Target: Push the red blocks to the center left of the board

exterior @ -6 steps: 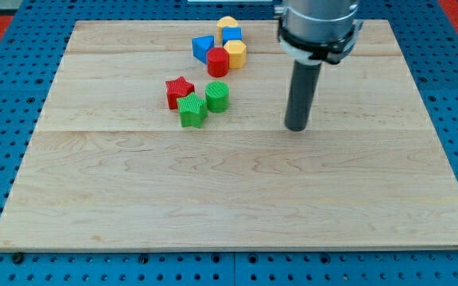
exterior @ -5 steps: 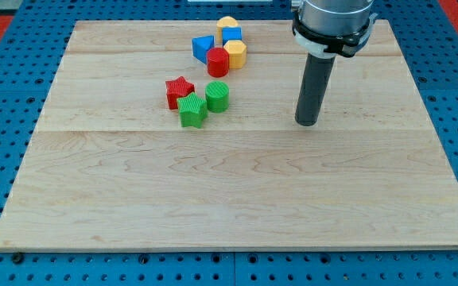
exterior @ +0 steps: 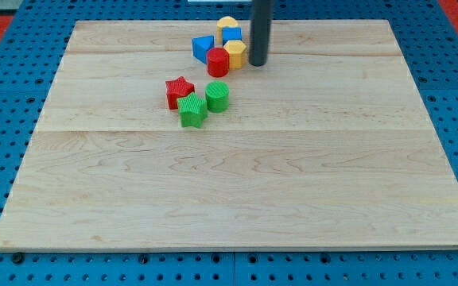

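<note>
board's lower half open, yellow hexagon block shields red cylinder, green blocks right of red star

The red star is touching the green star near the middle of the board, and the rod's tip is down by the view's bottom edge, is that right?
Not quite. The red star does touch the green star, but my tip is near the view's top, just right of the yellow hexagon block in the upper cluster. The camera view shows this.
</note>
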Motion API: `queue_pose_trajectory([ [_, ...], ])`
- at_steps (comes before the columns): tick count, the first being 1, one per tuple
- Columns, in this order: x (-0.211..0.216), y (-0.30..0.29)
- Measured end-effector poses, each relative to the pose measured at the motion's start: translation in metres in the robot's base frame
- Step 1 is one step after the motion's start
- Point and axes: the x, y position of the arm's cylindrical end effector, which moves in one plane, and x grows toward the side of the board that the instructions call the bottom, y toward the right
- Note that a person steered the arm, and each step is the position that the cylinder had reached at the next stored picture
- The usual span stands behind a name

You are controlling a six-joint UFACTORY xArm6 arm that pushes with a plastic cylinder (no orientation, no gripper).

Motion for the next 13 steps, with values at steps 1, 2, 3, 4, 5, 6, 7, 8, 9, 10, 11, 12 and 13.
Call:
queue_pose_trajectory([
  [1,0.003,-0.063],
  [2,0.029,-0.088],
  [3,0.05,-0.127],
  [4,0.05,-0.194],
  [5,0.05,-0.201],
  [6,0.05,-0.112],
  [7,0.044,-0.036],
  [8,0.076,-0.074],
  [9,0.1,-0.105],
  [10,0.104,-0.108],
  [11,0.132,-0.089],
  [12,0.131,-0.153],
  [13,0.115,-0.192],
])
